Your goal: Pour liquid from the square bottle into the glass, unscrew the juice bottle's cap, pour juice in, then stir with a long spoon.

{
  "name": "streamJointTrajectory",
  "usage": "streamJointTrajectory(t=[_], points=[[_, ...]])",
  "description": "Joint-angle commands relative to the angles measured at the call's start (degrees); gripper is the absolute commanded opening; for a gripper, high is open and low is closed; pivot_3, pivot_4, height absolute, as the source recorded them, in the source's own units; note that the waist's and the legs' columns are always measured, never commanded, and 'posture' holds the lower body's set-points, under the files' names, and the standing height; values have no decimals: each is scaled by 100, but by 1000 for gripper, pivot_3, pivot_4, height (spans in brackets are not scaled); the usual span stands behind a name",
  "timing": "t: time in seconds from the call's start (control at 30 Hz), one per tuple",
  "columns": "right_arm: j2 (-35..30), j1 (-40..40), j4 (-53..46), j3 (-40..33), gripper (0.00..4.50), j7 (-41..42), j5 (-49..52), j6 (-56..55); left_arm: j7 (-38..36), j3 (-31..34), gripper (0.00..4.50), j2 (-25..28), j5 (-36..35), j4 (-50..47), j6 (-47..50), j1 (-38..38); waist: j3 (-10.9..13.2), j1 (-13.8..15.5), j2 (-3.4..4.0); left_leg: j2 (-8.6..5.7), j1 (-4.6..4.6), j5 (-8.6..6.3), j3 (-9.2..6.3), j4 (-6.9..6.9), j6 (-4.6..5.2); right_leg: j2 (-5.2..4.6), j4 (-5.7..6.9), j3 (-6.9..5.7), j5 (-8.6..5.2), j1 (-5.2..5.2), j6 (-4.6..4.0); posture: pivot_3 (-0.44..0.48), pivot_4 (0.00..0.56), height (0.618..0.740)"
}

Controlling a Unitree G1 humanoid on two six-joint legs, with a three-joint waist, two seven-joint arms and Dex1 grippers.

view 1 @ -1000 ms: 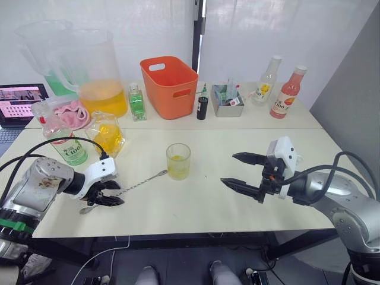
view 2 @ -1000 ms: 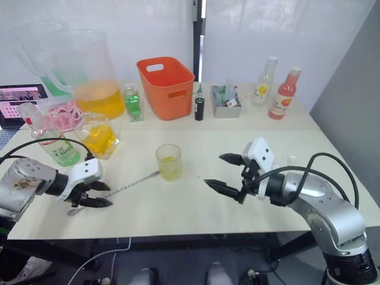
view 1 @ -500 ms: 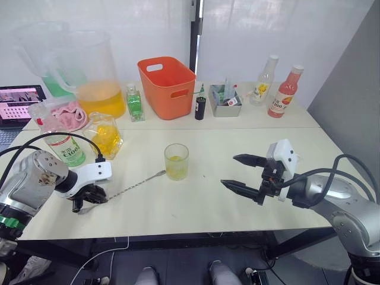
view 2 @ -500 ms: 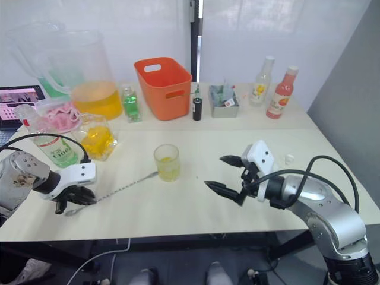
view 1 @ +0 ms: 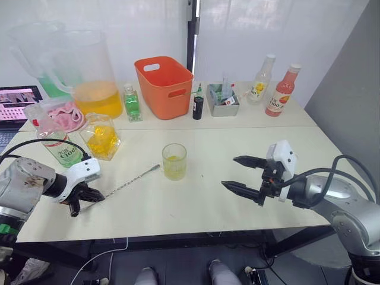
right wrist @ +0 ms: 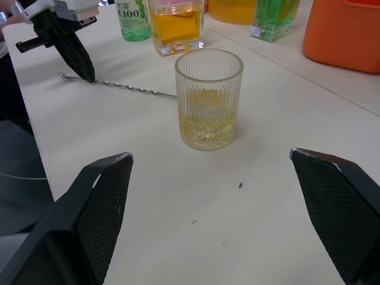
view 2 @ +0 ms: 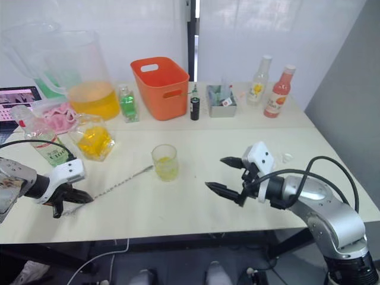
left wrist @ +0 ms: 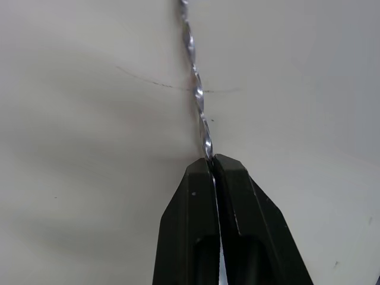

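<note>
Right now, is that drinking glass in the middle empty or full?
Neither: the glass stands upright with yellowish liquid to nearly half its height, empty above.

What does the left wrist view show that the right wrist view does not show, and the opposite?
The left wrist view alone shows, close up, the left hand pinched shut on the twisted stem of the long spoon. The right wrist view alone shows the glass holding some yellow liquid, the square bottle, the juice bottle and the open right hand. Both show the long spoon lying on the table.
</note>
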Motion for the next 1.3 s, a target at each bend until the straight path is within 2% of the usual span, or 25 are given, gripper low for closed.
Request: streamJointTrajectory(t=[0.03, 0.23, 0.33, 0.4, 0.5, 0.77, 0.93, 1.1, 1.3], points=[[-55, -152, 36, -61, 4500, 97, 15, -63, 154, 582, 38, -58, -435, -86, 222, -340, 0, 16, 0, 0, -6, 0, 0, 2, 0, 0, 1, -1, 0, -3, 0, 0, 150, 717], [1, -329, 208, -112, 4500, 72, 91, 53, 619, 1245, 38, -593, -1295, -443, 998, -780, 0, 85, 0, 0, -28, 1, -4, 29, 2, 0, 4, -5, 2, -6, 6, 0, 150, 717], [297, -624, 288, -441, 4500, -231, 598, 295, 805, 1684, 38, -1025, -1956, -816, 1185, -923, 0, 95, 0, 1, -27, 2, -6, 29, 3, 4, 10, -5, 2, -7, 7, 0, 150, 717], [468, -861, 355, -624, 4500, -469, 1155, 685, 782, 1753, 38, -1225, -2285, -1168, 1173, -943, 0, 106, 0, 2, -30, 3, -8, 32, 4, 5, 14, -5, 4, -9, 8, 0, 150, 717], [637, -1067, 392, -724, 4500, -698, 1741, 1057, 895, 1658, 38, -1334, -2575, -1444, 1387, -976, 0, 139, 0, 2, -31, 4, -12, 32, 6, 7, 14, -5, 5, -7, 9, 0, 150, 717], [1733, -1568, 536, -550, 4500, -2352, 2724, 1639, 1133, 1153, 38, -1505, -3200, -2478, 1810, -1115, 0, 150, 0, 1, -36, 6, -25, 38, 9, 11, 17, -7, 6, -5, 11, 0, 150, 717], [2447, -1822, 742, -559, 4500, -3321, 3181, 1582, 1255, 1016, 38, -1501, -3302, -2526, 1808, -1109, 0, 144, 1, 1, -36, 7, -28, 36, 10, 13, 19, -9, 7, -5, 11, 0, 150, 717], [2859, -1954, 862, -579, 4500, -3928, 3455, 1470, 1258, 964, 38, -1476, -3302, -2471, 1727, -1070, 0, 145, 1, 1, -38, 7, -35, 34, 11, 16, 19, -11, 7, -5, 11, 0, 150, 717], [2962, -1926, 809, -544, 2578, -4220, 3825, 1438, 1248, 943, 0, -1468, -3279, -2392, 1653, -1045, 0, 152, 2, 1, -43, 8, -39, 35, 12, 16, 18, -14, 7, -5, 11, 0, 150, 717]])
